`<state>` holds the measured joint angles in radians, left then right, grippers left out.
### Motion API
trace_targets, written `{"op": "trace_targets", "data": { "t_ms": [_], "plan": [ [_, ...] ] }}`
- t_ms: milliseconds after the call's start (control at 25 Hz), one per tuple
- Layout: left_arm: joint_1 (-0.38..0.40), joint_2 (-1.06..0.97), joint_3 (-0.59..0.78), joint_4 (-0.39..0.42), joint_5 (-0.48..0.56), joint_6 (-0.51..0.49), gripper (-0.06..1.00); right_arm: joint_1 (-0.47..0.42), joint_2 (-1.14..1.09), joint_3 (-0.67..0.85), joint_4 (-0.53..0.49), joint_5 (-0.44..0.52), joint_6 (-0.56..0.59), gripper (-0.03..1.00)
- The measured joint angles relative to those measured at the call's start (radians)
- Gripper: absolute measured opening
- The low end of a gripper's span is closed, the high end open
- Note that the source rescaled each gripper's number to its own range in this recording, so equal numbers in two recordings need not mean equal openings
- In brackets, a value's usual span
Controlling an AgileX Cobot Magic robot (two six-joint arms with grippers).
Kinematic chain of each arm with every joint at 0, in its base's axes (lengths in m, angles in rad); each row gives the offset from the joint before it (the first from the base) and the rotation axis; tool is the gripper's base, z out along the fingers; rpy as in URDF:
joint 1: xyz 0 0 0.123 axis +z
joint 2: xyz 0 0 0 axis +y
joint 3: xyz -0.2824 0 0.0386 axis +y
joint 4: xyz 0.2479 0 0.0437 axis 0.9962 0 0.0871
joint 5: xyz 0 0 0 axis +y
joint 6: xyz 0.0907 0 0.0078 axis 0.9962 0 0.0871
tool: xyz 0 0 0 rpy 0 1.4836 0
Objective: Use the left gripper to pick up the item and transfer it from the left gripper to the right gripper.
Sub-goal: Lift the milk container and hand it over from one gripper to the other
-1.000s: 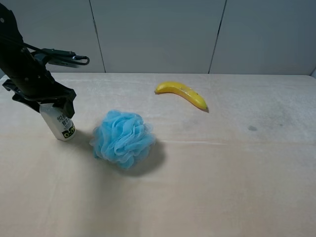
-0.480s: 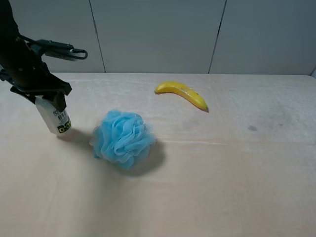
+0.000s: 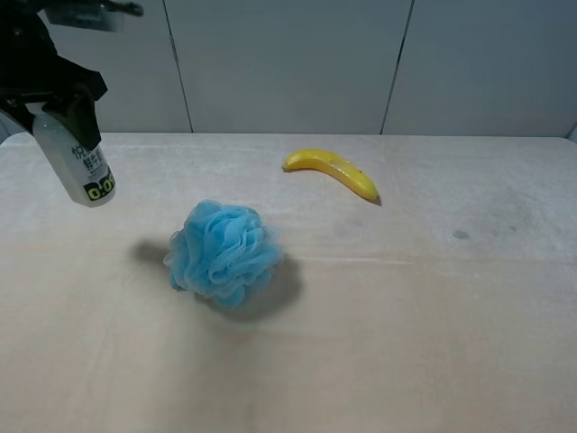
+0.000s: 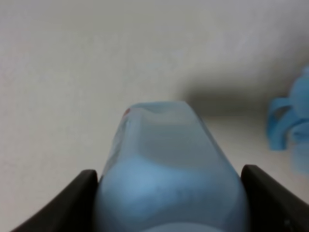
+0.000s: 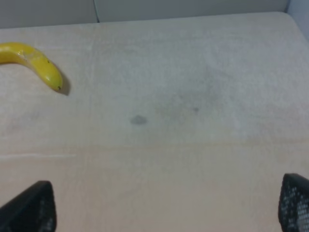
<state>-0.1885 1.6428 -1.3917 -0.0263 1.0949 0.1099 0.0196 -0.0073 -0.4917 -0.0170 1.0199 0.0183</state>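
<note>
At far left, the left tool (image 3: 50,113) is clamped on the item (image 3: 79,167), a white bottle. Within the last second it has risen from the counter (image 3: 406,316), and it now hangs tilted in the air, well clear of it. So the pick-up looks done and the handover is next. Count: one bottle, one blue puff (image 3: 224,253), one banana (image 3: 332,171). The right tool (image 5: 161,208), seen only in its wrist view, has its jaws wide apart and empty.
</note>
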Motion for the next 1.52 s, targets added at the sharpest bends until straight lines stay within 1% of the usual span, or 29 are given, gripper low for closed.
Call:
{"op": "trace_targets", "data": {
  "t_ms": [80,200,280,440,520,560,680,800,920,1040,1160,1280,1400,1520],
  "plan": [
    [0.0,-0.006,-0.008,-0.056,0.002,0.0,0.03,0.0,0.0,0.0,0.0,0.0,0.0,1.0],
    [0.0,-0.006,-0.011,-0.17,0.007,0.001,0.03,0.0,0.0,0.0,0.0,0.0,0.0,1.0],
    [0.0,-0.006,-0.011,-0.262,0.006,0.019,0.03,0.0,0.0,0.0,0.0,0.0,0.0,1.0],
    [-0.003,-0.006,-0.011,-0.468,-0.023,0.086,0.03,0.0,0.0,0.0,0.0,0.0,0.0,1.0],
    [-0.014,-0.006,-0.011,-0.543,-0.044,0.124,0.03,0.0,0.0,0.0,0.0,0.0,0.0,1.0],
    [-0.025,-0.006,-0.011,-0.568,-0.053,0.136,0.03,0.0,0.0,0.0,0.0,0.0,0.0,1.0],
    [-0.078,0.003,-0.011,-0.6,-0.078,0.151,0.03,0.0,0.0,0.0,0.0,0.0,0.0,1.0],
    [-0.145,0.036,-0.011,-0.643,-0.112,0.159,0.03,0.0,0.0,0.0,0.0,-0.002,0.0,1.0],
    [-0.205,0.083,-0.011,-0.73,-0.145,0.196,0.03,0.0,0.0,0.0,0.0,-0.002,0.0,1.0],
    [-0.248,0.132,-0.011,-0.844,-0.155,0.256,0.03,0.0,0.0,0.0,0.0,-0.002,0.0,1.0],
    [-0.276,0.175,-0.011,-0.936,-0.157,0.317,0.03,0.0,0.0,0.0,0.0,-0.002,0.0,1.0],
    [-0.288,0.204,-0.011,-0.997,-0.148,0.375,0.03,0.0,0.0,0.0,0.0,-0.002,0.0,1.0],
    [-0.29,0.216,-0.011,-1.032,-0.128,0.425,0.03,0.0,0.0,0.0,0.0,-0.002,0.0,1.0],
    [-0.29,0.217,-0.011,-1.045,-0.115,0.439,0.03,0.0,0.0,0.0,0.0,-0.002,0.0,1.0]
  ]
}}
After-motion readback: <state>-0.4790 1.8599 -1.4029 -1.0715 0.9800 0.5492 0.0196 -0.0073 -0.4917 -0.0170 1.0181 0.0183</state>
